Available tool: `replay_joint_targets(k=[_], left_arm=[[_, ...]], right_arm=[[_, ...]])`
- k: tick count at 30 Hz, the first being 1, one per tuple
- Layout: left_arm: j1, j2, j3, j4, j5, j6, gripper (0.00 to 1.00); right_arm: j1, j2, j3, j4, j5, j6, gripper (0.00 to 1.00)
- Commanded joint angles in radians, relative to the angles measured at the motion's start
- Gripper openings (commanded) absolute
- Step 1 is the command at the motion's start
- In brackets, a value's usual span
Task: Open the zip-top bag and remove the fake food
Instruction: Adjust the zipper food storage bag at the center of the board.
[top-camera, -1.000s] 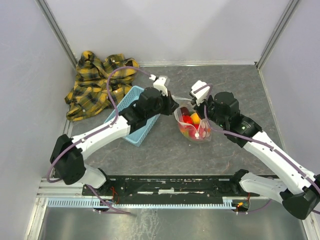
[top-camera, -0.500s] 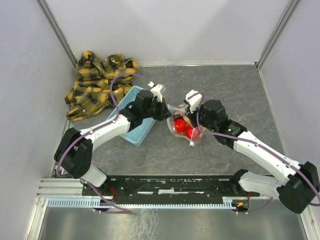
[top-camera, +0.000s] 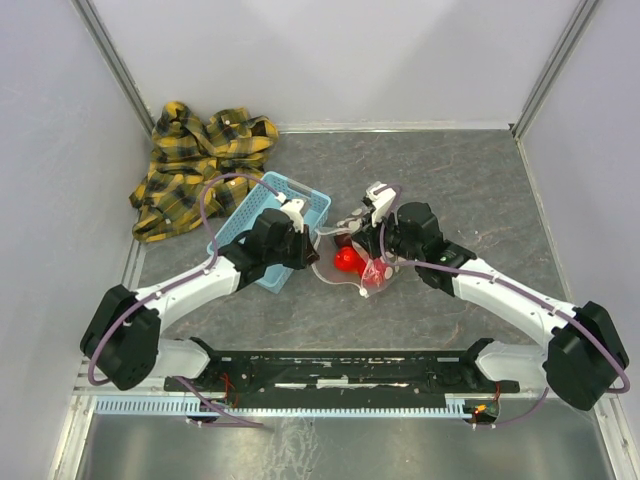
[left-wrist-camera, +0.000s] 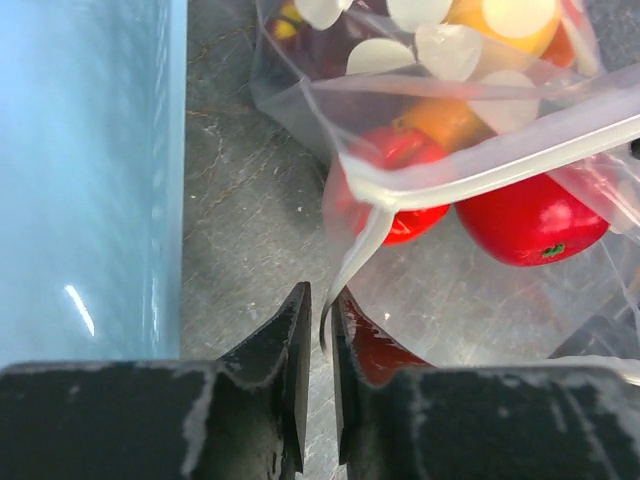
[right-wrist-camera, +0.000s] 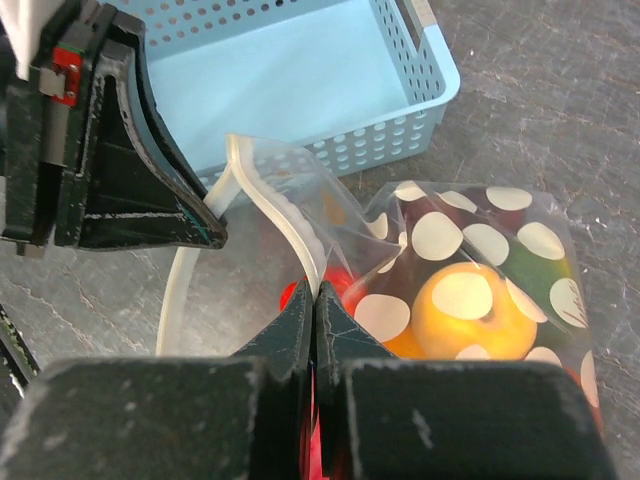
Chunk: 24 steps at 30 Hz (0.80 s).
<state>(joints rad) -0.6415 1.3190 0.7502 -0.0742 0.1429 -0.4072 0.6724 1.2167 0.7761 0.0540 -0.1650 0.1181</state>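
Note:
The zip-top bag (top-camera: 352, 268), clear with white dots, lies on the table between both arms with its mouth pulled apart. The fake food sits inside: red fruits (left-wrist-camera: 522, 217) and an orange one (right-wrist-camera: 470, 310). My right gripper (right-wrist-camera: 315, 290) is shut on one white zip strip (right-wrist-camera: 275, 215). My left gripper (left-wrist-camera: 318, 296) has its jaws a narrow slit apart. The other zip strip (left-wrist-camera: 352, 262) hangs between them against the right finger, with a gap on its left side. From above, the left gripper (top-camera: 306, 243) sits at the bag's left edge and the right gripper (top-camera: 372, 243) at its top.
The light blue slotted basket (top-camera: 303, 199) stands right behind the left gripper, its wall (left-wrist-camera: 80, 180) filling the left of that wrist view. A yellow plaid shirt (top-camera: 195, 165) lies crumpled at the back left by the wall.
Both arms have moved left and toward the near edge, bringing the bag down with its mouth spread. The left jaws have parted slightly; the right jaws stay shut.

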Motion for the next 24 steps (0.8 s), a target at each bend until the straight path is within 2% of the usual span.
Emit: replay_joint_targets(k=[1, 4, 10, 13, 17, 21, 24], left_arm=[[0.003, -0.043, -0.002, 0.024, -0.058, 0.0, 0.23], [0.003, -0.098, -0.017, 0.034, -0.076, 0.005, 0.29], [0.004, -0.265, -0.084, 0.055, -0.08, 0.006, 0.49], [0.003, -0.358, -0.125, 0.094, -0.025, -0.012, 0.59], [0.002, -0.436, -0.226, 0.331, 0.11, -0.14, 0.73], [0.003, -0.382, -0.301, 0.611, 0.182, -0.384, 0.73], [0.002, -0.31, -0.286, 0.661, 0.185, -0.464, 0.73]], right_arm=[[-0.002, -0.012, -0.019, 0.146, -0.039, 0.062, 0.02], [-0.002, -0.024, -0.038, 0.161, -0.032, 0.07, 0.01], [-0.001, -0.011, -0.035, 0.139, -0.044, 0.088, 0.02], [-0.001, -0.019, -0.044, 0.139, -0.046, 0.088, 0.02], [-0.002, -0.03, -0.056, 0.144, -0.043, 0.09, 0.02], [-0.001, -0.029, -0.064, 0.148, -0.043, 0.095, 0.02], [-0.001, -0.026, -0.07, 0.153, -0.044, 0.102, 0.02]])
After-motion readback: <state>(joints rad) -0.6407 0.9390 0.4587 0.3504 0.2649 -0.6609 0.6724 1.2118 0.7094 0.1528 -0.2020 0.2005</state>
